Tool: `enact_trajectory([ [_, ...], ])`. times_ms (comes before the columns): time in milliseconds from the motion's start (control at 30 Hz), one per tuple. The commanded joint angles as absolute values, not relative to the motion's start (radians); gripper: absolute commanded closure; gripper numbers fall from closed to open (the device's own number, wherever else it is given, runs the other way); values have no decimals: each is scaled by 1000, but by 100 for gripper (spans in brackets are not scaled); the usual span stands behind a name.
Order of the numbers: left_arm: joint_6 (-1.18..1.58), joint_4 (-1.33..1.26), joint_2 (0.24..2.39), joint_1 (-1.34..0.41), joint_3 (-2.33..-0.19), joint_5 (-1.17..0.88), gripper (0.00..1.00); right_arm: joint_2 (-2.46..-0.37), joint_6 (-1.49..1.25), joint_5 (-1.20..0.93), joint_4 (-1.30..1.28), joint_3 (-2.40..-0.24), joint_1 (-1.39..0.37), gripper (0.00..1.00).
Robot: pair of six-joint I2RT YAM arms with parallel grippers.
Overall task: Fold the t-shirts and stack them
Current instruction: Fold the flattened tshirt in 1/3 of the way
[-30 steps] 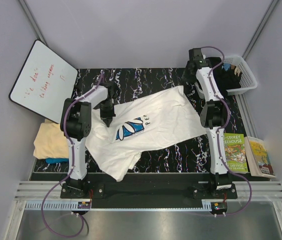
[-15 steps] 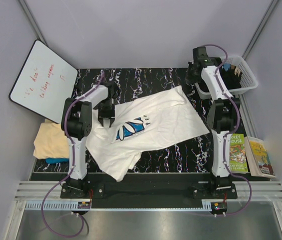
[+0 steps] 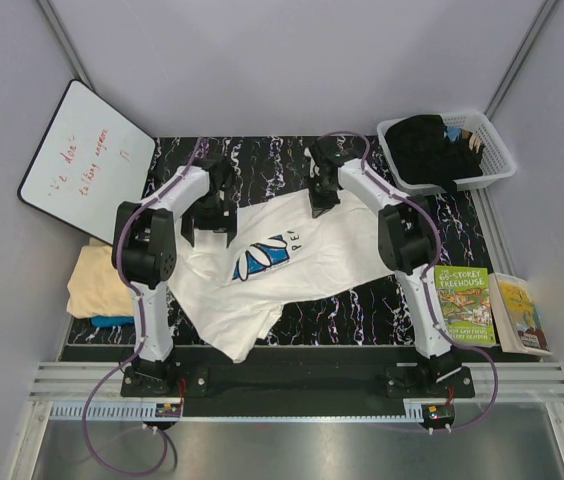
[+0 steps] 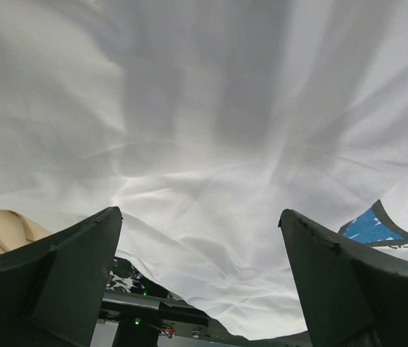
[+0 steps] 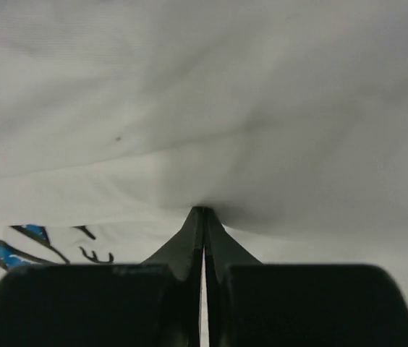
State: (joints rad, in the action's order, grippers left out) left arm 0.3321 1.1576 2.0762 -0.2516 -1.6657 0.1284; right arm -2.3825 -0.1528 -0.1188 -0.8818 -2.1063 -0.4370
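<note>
White cloth covered the middle of the black marbled table [image 3: 362, 310], where the white shirt [image 3: 302, 250] lay rumpled, daisy print up, one end trailing toward the table's near edge. The left gripper [image 3: 209, 218] stood over the shirt on the table's left half, jaws spread wide and holding nothing. The right gripper [image 3: 322, 195], toward the table's far side, was closed tight, its tips pinching a pucker of the white shirt. A peach shirt [image 3: 102, 280] lay on a teal shirt [image 3: 112, 321] at the table's left edge.
</note>
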Motion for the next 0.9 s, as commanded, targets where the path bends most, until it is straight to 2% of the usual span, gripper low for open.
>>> enact_trajectory([
  [0,314,1161,2003,-253,-1666,153,2,-2488,-167,-77,-916,-2239,-411,100],
  [200,304,1180,1971,-253,-1635,193,1,-2621,-213,13,-943,-2420,-411,100],
  [300,304,1184,1957,-252,-1617,204,1,-2661,-219,98,-951,-2442,-407,100],
  [533,310,1187,1966,-249,-1634,210,1,-2654,-242,225,-966,-2335,-344,100],
  [767,304,1189,2063,-247,-1730,177,3,-2560,-242,201,-942,-2192,-265,100],
  [800,304,1190,2095,-247,-1747,170,12,-2553,-236,189,-937,-2188,-265,100],
  [833,304,1190,2112,-247,-1784,163,30,-2546,-213,163,-934,-2189,-265,100],
  [867,310,1195,2132,-247,-1808,147,61,-2528,-209,114,-933,-2195,-267,100],
])
